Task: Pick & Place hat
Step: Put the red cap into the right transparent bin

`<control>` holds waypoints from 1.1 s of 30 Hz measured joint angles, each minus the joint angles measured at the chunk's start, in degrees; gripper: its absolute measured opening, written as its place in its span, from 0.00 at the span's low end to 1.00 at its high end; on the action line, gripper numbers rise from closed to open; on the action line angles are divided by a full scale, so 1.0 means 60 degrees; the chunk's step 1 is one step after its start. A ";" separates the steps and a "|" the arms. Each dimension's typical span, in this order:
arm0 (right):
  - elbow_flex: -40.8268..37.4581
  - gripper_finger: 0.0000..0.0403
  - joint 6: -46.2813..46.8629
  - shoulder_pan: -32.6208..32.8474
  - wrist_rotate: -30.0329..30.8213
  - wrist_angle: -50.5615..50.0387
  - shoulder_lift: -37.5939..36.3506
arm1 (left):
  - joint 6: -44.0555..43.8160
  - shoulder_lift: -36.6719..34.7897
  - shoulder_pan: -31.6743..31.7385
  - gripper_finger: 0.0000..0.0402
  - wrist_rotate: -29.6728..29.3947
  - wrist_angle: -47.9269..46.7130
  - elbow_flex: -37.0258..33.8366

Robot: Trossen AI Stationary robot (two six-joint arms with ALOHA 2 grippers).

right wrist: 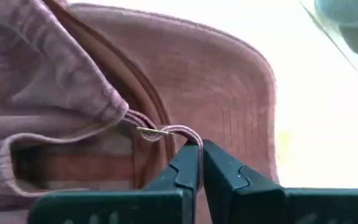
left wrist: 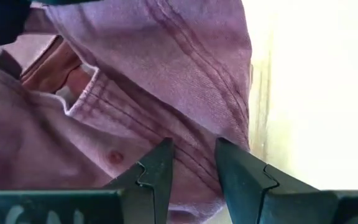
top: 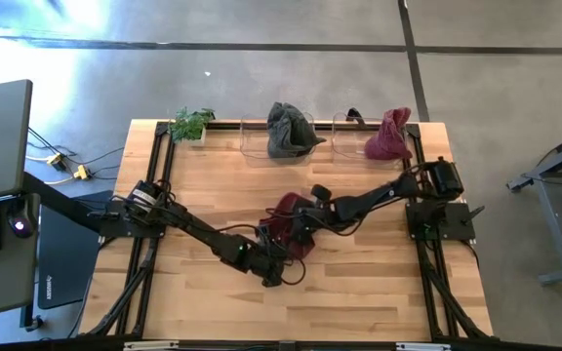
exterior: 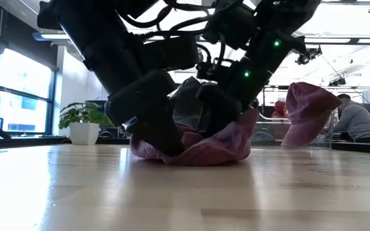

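Note:
A maroon hat (top: 289,229) lies crumpled on the wooden table's middle, and its lower folds (exterior: 211,153) rest on the wood. My left gripper (left wrist: 193,146) comes from the near left and is part open at the hat's cloth; it is also in the high view (top: 277,257). My right gripper (right wrist: 199,144) reaches in from the right (top: 307,222) and is shut on a thin strap at the hat's band. The brim (right wrist: 229,93) spreads out beyond the right fingers. My left gripper holds its two fingers apart at the hat's stitched crown cloth (left wrist: 192,163), slanting down from the table's near left. The hat's underside stays on the table. My right gripper pinches a thin loop of strap (right wrist: 190,132), beside a small metal slide (right wrist: 149,132), between its fingertips. The fingers slant down from the table's right side. The strap runs slack back to the hat's band, and the hat rests on the table.
Two clear bins stand at the far edge, one with a grey hat (top: 289,132) and one with another maroon hat (top: 388,136). A potted plant (top: 191,124) sits at the far left corner. A person (exterior: 355,119) sits beyond the table.

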 joint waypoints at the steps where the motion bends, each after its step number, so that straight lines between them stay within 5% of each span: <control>1: -0.0001 0.04 0.0012 -0.0061 -0.0073 -0.0022 0.0024 | -0.0016 0.0000 0.0000 0.30 -0.0006 0.0002 0.0000; 8: 0.0003 0.01 0.0002 -0.0259 -0.0259 -0.0153 0.0164 | -0.0242 -0.0150 -0.0057 0.30 0.0211 -0.0144 0.0098; 13: -0.0008 0.08 -0.0121 -0.0263 0.0136 -0.0228 0.0148 | -0.0429 -0.0605 -0.0366 0.30 0.0471 -0.0473 0.0102; 22: -0.0005 0.34 -0.0283 0.0227 0.0338 -0.1266 -0.1283 | -0.1443 -0.1144 -0.0753 0.30 -0.1680 -0.2086 0.0121; 26: -0.0001 0.41 -0.0430 0.0815 -0.1296 -0.1588 -0.2133 | -0.1217 -0.1133 -0.0298 0.30 -0.2085 -0.2150 0.0106; 29: 0.0003 0.37 -0.0966 0.1351 -0.2435 -0.1475 -0.2145 | -0.0982 -0.1133 0.0227 0.30 -0.2219 -0.2203 0.0056; 33: 0.0003 0.20 -0.1195 0.1634 -0.2212 -0.1415 -0.1442 | -0.0522 -0.1129 0.0955 0.30 -0.2373 -0.2011 -0.0089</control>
